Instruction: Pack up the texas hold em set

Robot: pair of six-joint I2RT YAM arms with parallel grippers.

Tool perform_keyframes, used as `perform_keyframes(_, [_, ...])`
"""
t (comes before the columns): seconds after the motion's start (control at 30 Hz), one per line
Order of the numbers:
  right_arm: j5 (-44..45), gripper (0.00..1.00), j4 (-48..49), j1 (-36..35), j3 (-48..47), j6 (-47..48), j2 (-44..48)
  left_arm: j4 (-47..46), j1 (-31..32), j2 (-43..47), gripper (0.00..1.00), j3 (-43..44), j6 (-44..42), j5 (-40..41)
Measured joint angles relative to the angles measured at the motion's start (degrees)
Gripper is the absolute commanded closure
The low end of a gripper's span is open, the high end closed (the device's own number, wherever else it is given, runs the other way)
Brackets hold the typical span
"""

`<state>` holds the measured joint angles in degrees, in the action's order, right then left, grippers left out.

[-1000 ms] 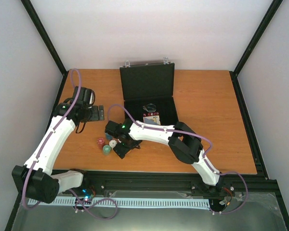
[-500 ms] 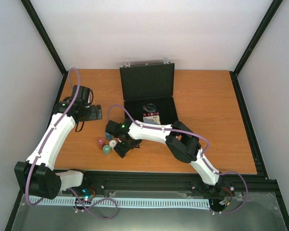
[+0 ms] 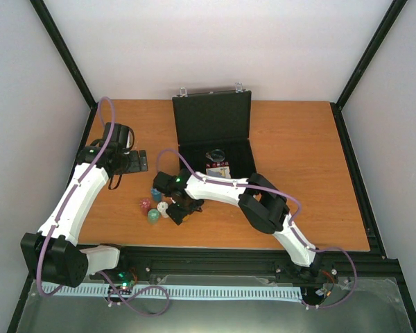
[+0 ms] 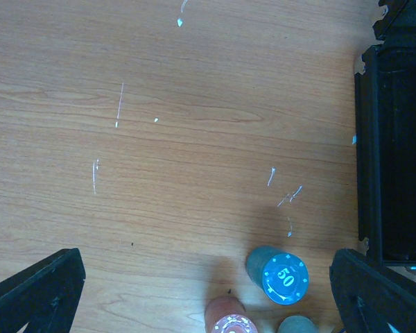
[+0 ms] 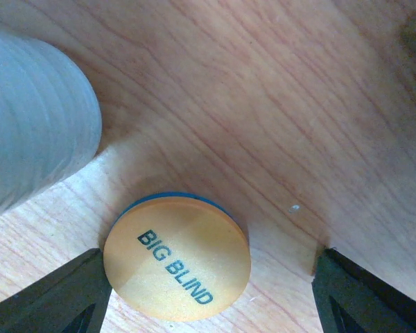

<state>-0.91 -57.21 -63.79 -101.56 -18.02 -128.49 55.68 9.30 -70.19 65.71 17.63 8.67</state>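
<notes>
The black briefcase [image 3: 213, 128] lies open at the back centre, with a card deck and a clear disc in its base. Red [image 3: 146, 205], blue [image 3: 156, 195], green [image 3: 153, 216] and white [image 3: 163, 207] chip stacks stand near the front left. My right gripper [image 5: 208, 298] is open low over the table, straddling the orange "BIG BLIND" disc [image 5: 177, 265]; the left finger touches its edge, while the right finger stands apart from it. In the top view this gripper [image 3: 178, 211] partly hides the disc. My left gripper [image 4: 208, 305] is open and empty, above bare table behind the blue "50" stack [image 4: 286, 277].
A pale chip stack [image 5: 35, 118] rises close on the left of the orange disc. The briefcase's side wall [image 4: 392, 152] shows at the right edge of the left wrist view. The red stack [image 4: 232, 320] stands beside the blue one.
My right gripper's jaws have narrowed around the orange disc. The left arm pulled slightly back toward the left early on, then held still.
</notes>
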Motion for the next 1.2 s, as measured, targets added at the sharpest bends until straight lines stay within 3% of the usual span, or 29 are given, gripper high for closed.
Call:
perform_keyframes(0.17, [0.0, 0.2, -0.9, -0.1, -1.0, 0.2, -0.5, -0.4, 0.0, 0.0, 0.0, -0.1, 0.0, -0.2])
perform_keyframes(0.4, [0.2, 0.3, -2.2, -0.6, -3.7, 0.6, -2.1, -0.4, 0.0, 0.0, 0.0, -0.8, 0.0, -0.4])
perform_keyframes(0.7, [0.6, 0.51, -1.9, -0.7, -3.3, 0.4, -2.2, -0.5, 0.0, 0.1, 0.0, -1.4, 0.0, -0.4])
perform_keyframes(1.2, [0.8, 0.53, -2.9, -0.7, -3.4, -0.4, -1.7, -0.6, 0.0, 0.1, 0.0, -1.5, 0.0, -0.6])
